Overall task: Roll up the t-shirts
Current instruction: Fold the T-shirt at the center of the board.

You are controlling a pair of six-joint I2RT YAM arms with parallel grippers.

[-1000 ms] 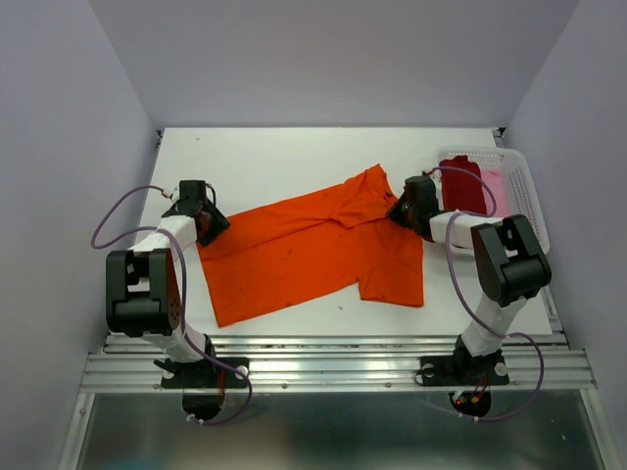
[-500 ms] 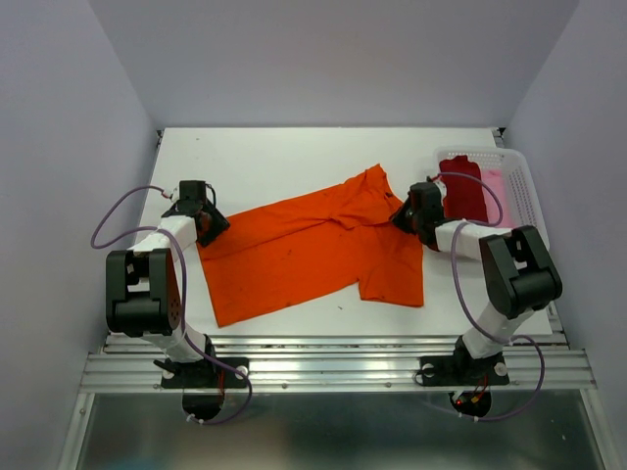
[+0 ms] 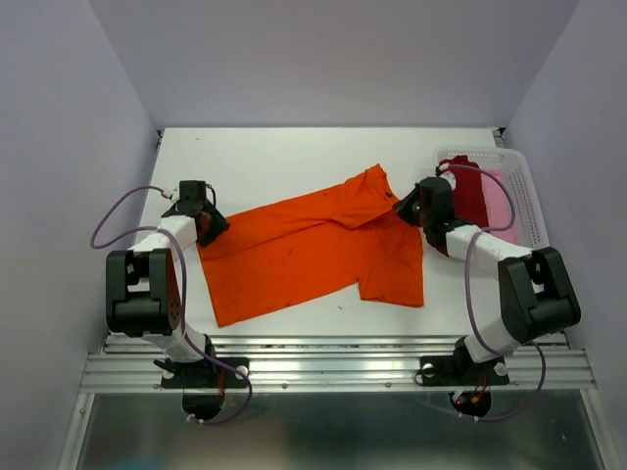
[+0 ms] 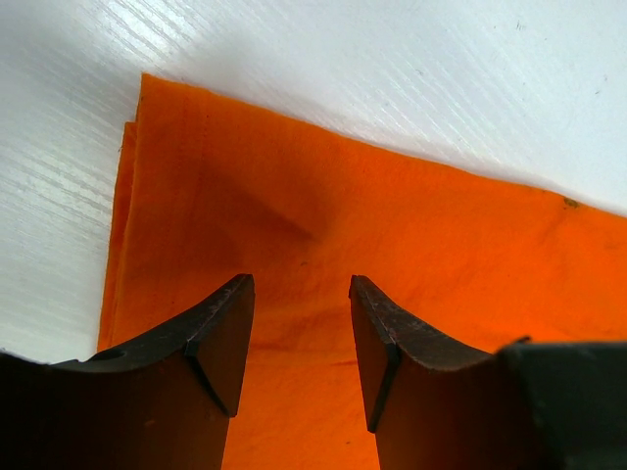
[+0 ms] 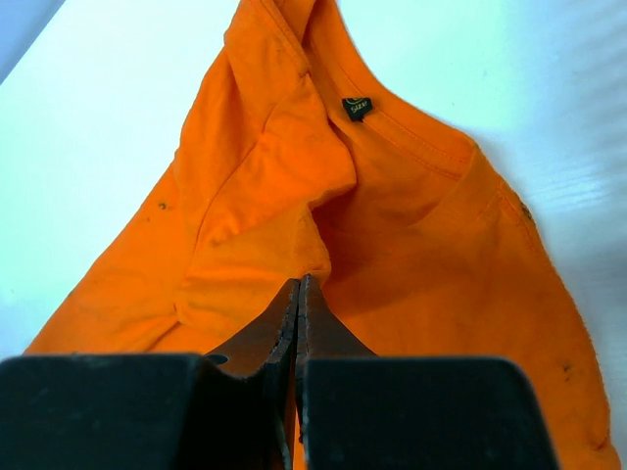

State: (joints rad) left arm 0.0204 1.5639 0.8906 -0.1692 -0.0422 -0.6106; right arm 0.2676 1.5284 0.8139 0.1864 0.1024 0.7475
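A bright orange t-shirt [image 3: 313,245] lies spread on the white table, its collar toward the back right. My left gripper [image 3: 211,223] is open, its jaws low over the shirt's left hem corner [image 4: 196,196], with cloth showing between the fingers [image 4: 220,333]. My right gripper [image 3: 404,209] is shut at the shirt's right side. In the right wrist view its tips [image 5: 298,281] meet on a raised fold of orange cloth below the collar [image 5: 392,127]. A dark red t-shirt [image 3: 468,191] and a pale pink one [image 3: 496,184] lie in the basket.
A white lattice basket [image 3: 529,201] stands at the table's back right, just behind my right arm. The table's [image 3: 294,157] side and back walls close in the space. A metal rail runs along the near edge.
My right arm's elbow has swung to the right, and the gripper has turned and shifted slightly right at the shirt's edge. The left arm has stayed put, but the orange shirt's fold at the right gripper has lifted.
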